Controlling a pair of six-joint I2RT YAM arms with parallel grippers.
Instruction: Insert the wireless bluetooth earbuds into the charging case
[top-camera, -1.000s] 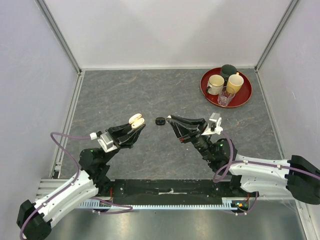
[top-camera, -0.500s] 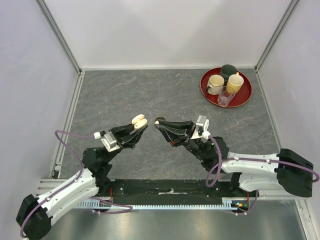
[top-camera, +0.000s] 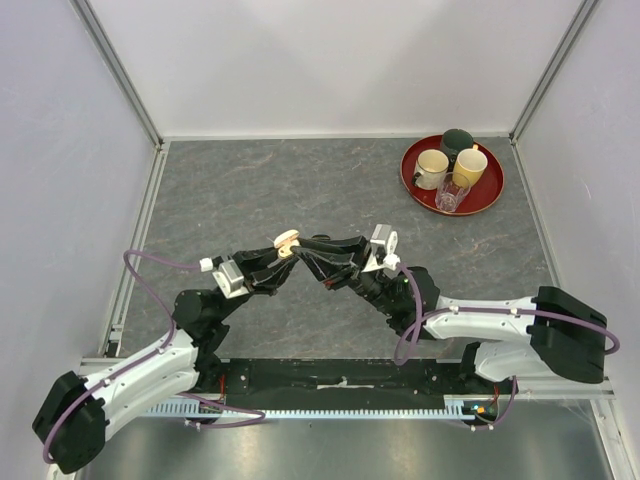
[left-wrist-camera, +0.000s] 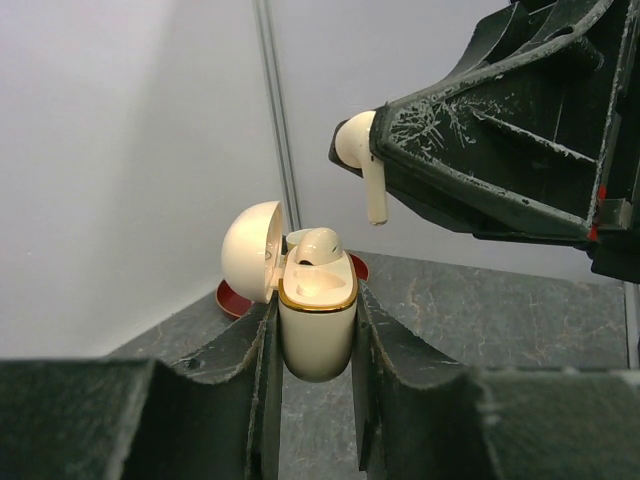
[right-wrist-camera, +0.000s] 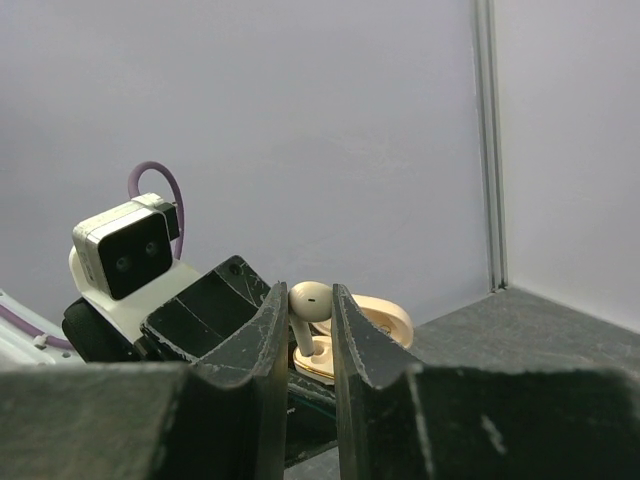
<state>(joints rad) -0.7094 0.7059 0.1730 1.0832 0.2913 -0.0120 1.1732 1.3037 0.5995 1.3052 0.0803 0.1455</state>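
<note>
My left gripper (left-wrist-camera: 316, 312) is shut on the cream charging case (left-wrist-camera: 317, 335), which has a gold rim and stands upright with its lid (left-wrist-camera: 248, 250) swung open to the left. One cream-white earbud (left-wrist-camera: 315, 246) sits in the case's far slot. My right gripper (right-wrist-camera: 309, 302) is shut on a second cream-white earbud (right-wrist-camera: 309, 297), whose stem points down. That earbud (left-wrist-camera: 361, 150) hangs just above and to the right of the open case, apart from it. In the top view both grippers meet above mid-table, the left gripper (top-camera: 282, 252) with the case (top-camera: 287, 241) and the right gripper (top-camera: 306, 252) beside it.
A red tray (top-camera: 490, 195) with two mugs, a glass and a dark cup stands at the back right of the table. White walls close in the table at the left, back and right. Both arms reach in from the near edge.
Both grippers have moved toward each other. The right one has travelled left with its earbud until it hangs over the open case, and the left has lowered the case slightly to the right.
</note>
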